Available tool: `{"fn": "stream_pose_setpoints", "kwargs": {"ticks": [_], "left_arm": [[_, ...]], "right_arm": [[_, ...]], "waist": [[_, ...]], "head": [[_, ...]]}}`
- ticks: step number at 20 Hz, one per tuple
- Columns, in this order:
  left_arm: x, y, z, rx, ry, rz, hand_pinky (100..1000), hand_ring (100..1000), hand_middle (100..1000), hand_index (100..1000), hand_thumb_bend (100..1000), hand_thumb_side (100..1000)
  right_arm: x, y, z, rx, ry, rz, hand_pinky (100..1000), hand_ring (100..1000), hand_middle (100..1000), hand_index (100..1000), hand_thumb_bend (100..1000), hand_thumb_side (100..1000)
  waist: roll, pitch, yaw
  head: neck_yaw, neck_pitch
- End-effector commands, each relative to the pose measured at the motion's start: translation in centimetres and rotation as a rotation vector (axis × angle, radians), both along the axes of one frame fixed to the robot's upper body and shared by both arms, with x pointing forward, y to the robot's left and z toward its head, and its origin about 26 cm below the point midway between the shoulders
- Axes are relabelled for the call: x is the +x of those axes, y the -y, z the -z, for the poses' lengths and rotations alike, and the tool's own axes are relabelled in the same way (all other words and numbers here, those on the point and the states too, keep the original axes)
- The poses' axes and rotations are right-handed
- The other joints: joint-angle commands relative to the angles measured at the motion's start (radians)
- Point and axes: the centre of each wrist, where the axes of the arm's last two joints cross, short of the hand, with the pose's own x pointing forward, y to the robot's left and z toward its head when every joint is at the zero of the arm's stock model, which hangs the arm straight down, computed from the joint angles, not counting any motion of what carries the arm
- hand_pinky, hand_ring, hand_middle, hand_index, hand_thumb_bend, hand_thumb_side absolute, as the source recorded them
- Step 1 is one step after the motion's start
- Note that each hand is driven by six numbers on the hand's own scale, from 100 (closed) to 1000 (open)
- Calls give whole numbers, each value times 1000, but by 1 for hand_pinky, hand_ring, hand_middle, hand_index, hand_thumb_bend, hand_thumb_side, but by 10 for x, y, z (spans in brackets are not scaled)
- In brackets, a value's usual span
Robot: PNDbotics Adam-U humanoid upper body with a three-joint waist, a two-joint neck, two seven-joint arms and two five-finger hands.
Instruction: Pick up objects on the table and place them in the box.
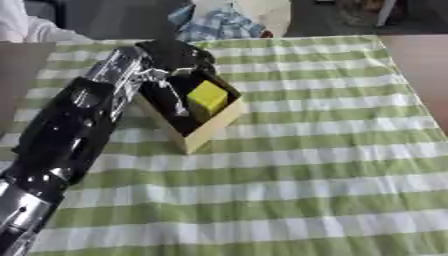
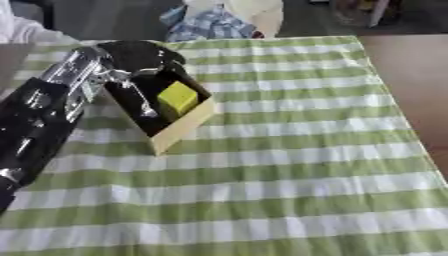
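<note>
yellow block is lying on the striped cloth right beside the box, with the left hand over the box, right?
Not quite. The yellow block is inside the box, not on the striped cloth beside it; the left eye view shows it within the box walls. The left hand is indeed over the box.

Table (image 1: 411, 55) of brown wood, showing bare at the 3 o'clock edge and the 10 o'clock corner. Covered almost wholly by a green-and-white striped cloth (image 1: 289, 175), lying flat. On the cloth, toward 11 o'clock from the middle, an open tan box (image 1: 213, 131), set askew, one corner pointing to 6 o'clock.
</note>
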Motion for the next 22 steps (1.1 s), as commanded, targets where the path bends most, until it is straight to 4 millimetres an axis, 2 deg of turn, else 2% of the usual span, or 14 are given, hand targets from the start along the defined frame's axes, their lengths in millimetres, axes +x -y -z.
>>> {"fn": "stream_pose_setpoints", "kwargs": {"ticks": [1,3,4,7,13,14,15,17,18,22], "left_arm": [[-1,-1,-14,-31,20,19,816,880,832,888,408,320],[-3,0,-18,-63,14,37,807,873,820,885,394,311],[-5,1,-22,-81,15,50,780,851,789,872,338,281],[-16,3,-39,-143,27,104,753,829,770,859,269,240],[-56,-1,-85,-289,57,199,719,798,744,828,163,184],[-64,-3,-92,-316,64,213,707,785,733,813,109,173],[-73,-5,-98,-343,70,227,698,777,724,805,100,170],[-93,-11,-109,-413,84,256,664,748,694,781,100,186],[-103,-14,-113,-453,83,281,634,724,676,777,100,257],[-147,-25,-121,-627,31,404,594,692,672,795,100,335]], "right_arm": [[-3,1,-9,-14,27,3,604,593,606,765,100,758],[-3,1,-9,-13,26,4,605,593,606,765,100,757],[-3,1,-9,-14,26,4,606,594,606,765,100,756],[-3,1,-9,-17,26,6,608,595,607,765,100,755],[-3,2,-10,-25,27,11,612,599,609,765,100,752],[-3,2,-10,-27,27,12,614,600,610,765,100,751],[-3,2,-10,-29,27,13,614,600,610,765,100,750],[-4,2,-10,-32,29,16,615,601,611,765,100,749],[-4,2,-10,-33,30,18,616,602,612,765,100,749],[-4,3,-11,-36,36,23,616,603,612,765,100,749]], "waist": [[-5,-23,2],[-6,-26,3],[-7,-28,4],[-8,-35,7],[-6,-52,14],[-6,-56,15],[-6,-58,16],[-5,-62,17],[-4,-63,17],[-2,-62,19]], "head": [[-3,1],[-4,3],[-4,4],[-5,5],[-10,12],[-12,13],[-13,13],[-16,14],[-18,16],[-21,19]]}}
